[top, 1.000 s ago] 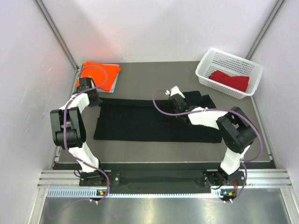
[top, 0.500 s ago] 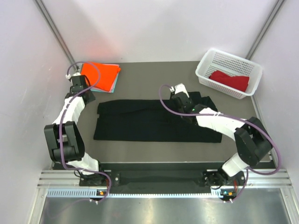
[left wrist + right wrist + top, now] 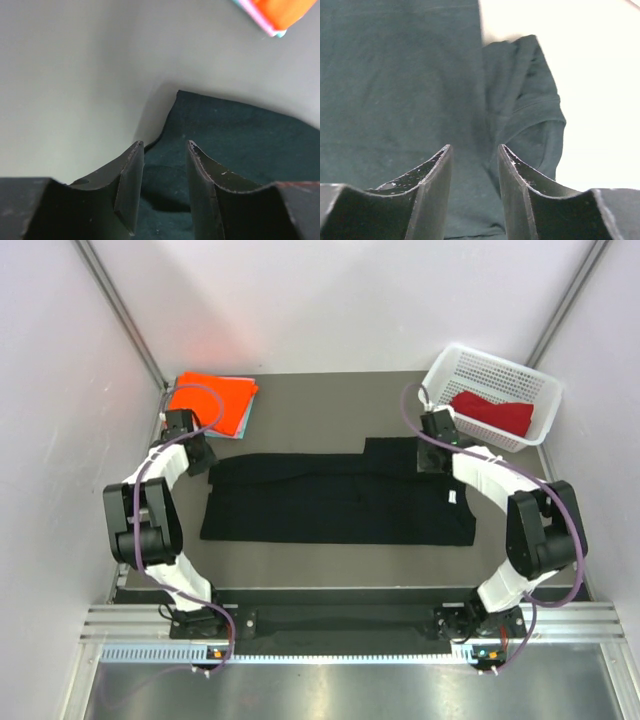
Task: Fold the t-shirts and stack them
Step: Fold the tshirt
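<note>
Black cloth, long and flat: the black t-shirt (image 3: 340,502) lies folded into a wide strip in the middle of the worktop (image 3: 320,405). The left jaws hang over its far left corner, spread apart with nothing between them. The right jaws are spread too, and empty, over the far right end, where a sleeve lies a bit crumpled.

If the jaws bite only the top layer, I think the strip would fall open when lifted. If one arm pulls sooner than the other, the shirt could twist or slide. The crumpled sleeve might get tucked inside and make a lump.

The orange t-shirt (image 3: 215,397), folded on a pale teal t-shirt (image 3: 243,418), sits near the left jaws and could get bumped. The dark red t-shirt (image 3: 492,412) lies in the white basket (image 3: 470,365), close to the right jaws.
</note>
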